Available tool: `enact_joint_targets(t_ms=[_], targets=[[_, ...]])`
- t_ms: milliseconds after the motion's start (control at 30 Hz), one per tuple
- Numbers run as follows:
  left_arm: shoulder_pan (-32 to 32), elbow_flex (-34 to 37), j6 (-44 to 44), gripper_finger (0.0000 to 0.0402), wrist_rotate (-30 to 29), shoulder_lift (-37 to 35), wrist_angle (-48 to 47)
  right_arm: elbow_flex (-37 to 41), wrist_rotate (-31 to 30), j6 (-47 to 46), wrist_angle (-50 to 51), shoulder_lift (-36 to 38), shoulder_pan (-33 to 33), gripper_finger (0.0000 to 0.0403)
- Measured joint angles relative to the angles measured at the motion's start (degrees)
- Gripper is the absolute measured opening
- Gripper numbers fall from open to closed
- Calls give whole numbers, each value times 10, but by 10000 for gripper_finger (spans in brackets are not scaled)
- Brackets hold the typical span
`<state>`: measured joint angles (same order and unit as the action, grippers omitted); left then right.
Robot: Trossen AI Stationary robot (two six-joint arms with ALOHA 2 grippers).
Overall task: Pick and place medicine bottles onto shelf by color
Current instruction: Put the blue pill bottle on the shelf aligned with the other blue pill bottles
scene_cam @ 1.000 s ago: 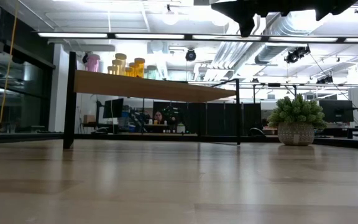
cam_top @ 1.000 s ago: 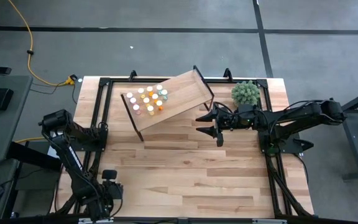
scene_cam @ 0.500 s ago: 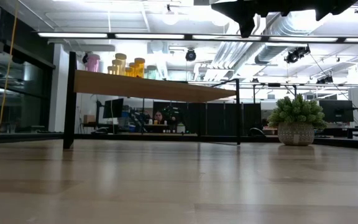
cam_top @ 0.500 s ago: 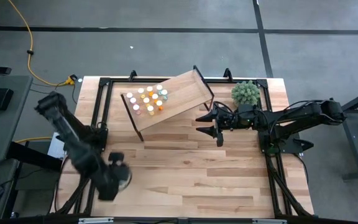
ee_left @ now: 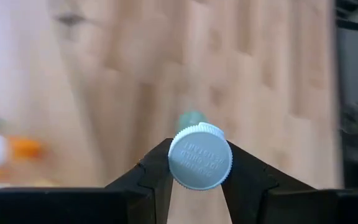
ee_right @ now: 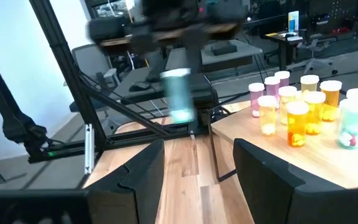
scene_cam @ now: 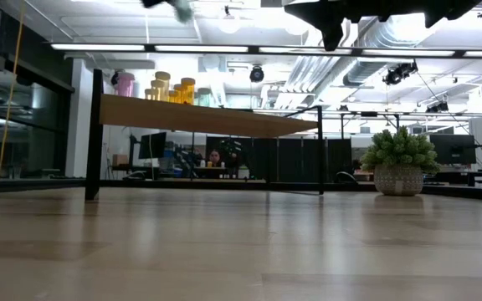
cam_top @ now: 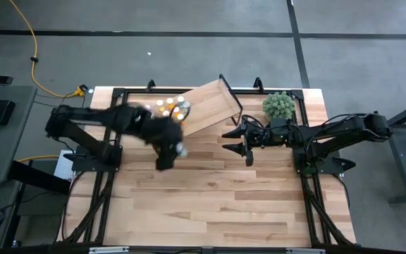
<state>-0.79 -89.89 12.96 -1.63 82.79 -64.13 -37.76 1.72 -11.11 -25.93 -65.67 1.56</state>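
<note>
Teal bottle (ee_left: 200,157) pinched in outstretched left tool (cam_top: 168,149) beside shelf (cam_top: 213,106).

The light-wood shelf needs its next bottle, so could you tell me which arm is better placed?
Left: the left gripper grips a teal white-capped bottle beside the light-wood shelf. The right gripper is open and holds nothing.

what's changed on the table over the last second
The left arm swung from the table's near left corner up toward the shelf; its left gripper now hangs near the shelf's near edge, shut on a teal bottle with a white cap. The right gripper, open, stayed beside the shelf's right end. The bottles on the shelf and the plant have not moved.
</note>
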Motion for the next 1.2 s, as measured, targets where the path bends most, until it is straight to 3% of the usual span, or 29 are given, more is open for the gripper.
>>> enact_joint_targets(t_ms=[300,533,1200], targets=[[-136,-124,-85,106,-42,132,-29,0,0,-6,-5,0,0,183],[-193,-162,-117,106,-67,220,-86,0,0,-19,-7,0,0,183],[-224,-157,-156,122,-75,243,-90,0,-22,-34,-13,0,0,183]])
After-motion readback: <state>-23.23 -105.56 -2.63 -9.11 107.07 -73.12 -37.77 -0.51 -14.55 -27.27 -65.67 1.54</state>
